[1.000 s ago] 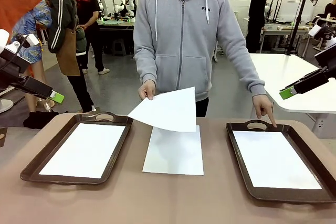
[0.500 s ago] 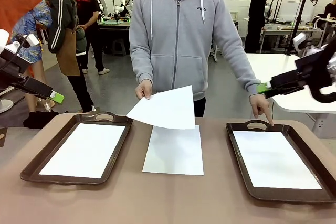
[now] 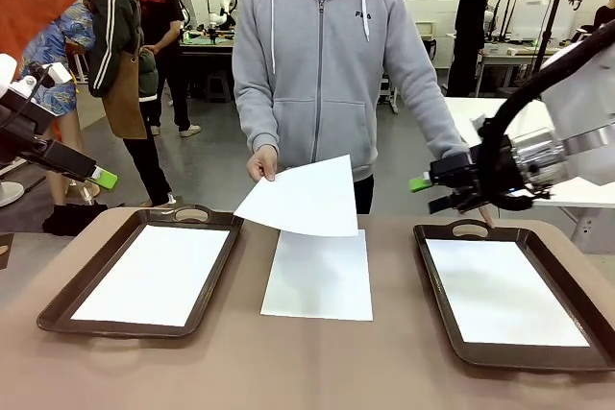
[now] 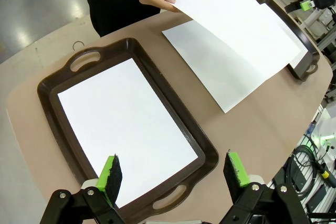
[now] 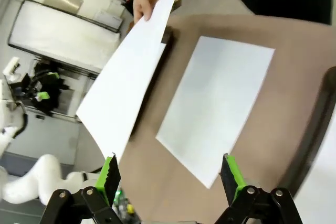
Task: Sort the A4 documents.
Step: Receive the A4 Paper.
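The only writing I can find is a small dark logo (image 3: 361, 15) on the chest of the person's grey hoodie (image 3: 317, 74), too small for me to read with certainty. The A4 documents carry no print at all.

Across the desk (image 3: 288, 372), the person's hand (image 3: 262, 162) holds one sheet (image 3: 306, 197) by a corner in the air, above a second sheet (image 3: 319, 277) lying flat between the two brown trays. The left tray (image 3: 58, 300) holds a sheet (image 3: 154, 274), and so does the right tray (image 3: 428, 266), whose sheet (image 3: 504, 293) lies flat inside it.

My right jaws stand wide open and grip nothing. In the front view they hover above the far left corner of the right tray, pointing at the held sheet but clear of it. In the right wrist view that sheet's free corner hangs just ahead of one green pad (image 5: 108, 174), and the flat sheet lies between the two fingers, farther off.

My left jaws are open and empty too, high above the desk. In the left wrist view the left tray's sheet sits between the pads (image 4: 111, 171), well below them.
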`<act>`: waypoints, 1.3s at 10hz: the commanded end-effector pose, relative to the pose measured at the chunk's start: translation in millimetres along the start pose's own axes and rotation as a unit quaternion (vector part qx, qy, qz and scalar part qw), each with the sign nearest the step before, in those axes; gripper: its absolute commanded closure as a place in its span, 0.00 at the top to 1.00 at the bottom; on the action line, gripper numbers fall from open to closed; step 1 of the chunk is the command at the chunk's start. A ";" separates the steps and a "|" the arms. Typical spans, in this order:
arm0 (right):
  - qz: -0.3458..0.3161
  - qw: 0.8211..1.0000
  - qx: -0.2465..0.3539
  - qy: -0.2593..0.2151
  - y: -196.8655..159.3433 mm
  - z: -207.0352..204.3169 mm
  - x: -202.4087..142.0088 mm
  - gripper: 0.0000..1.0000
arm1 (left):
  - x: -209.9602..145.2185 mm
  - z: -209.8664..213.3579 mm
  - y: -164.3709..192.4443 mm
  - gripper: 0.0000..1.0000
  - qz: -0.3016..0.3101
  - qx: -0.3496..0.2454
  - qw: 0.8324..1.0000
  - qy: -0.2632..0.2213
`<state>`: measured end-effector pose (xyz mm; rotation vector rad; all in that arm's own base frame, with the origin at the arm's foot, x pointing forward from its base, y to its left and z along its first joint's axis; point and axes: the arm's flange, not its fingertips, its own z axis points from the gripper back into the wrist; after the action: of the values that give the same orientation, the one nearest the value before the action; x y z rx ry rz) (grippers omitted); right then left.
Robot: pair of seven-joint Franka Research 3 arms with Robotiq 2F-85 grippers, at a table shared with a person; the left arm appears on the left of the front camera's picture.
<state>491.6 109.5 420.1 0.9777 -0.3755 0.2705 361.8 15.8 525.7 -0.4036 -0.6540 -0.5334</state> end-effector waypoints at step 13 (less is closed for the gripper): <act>-0.190 0.966 0.172 0.031 -3.8 -144.3 34.2 1.00 | -1.6 -1.5 0.2 1.00 0.000 0.004 1.000 -0.002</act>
<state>545.0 227.4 363.1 1.3455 -0.0429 0.0555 361.8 15.8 525.5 -0.4035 -0.6537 -0.5332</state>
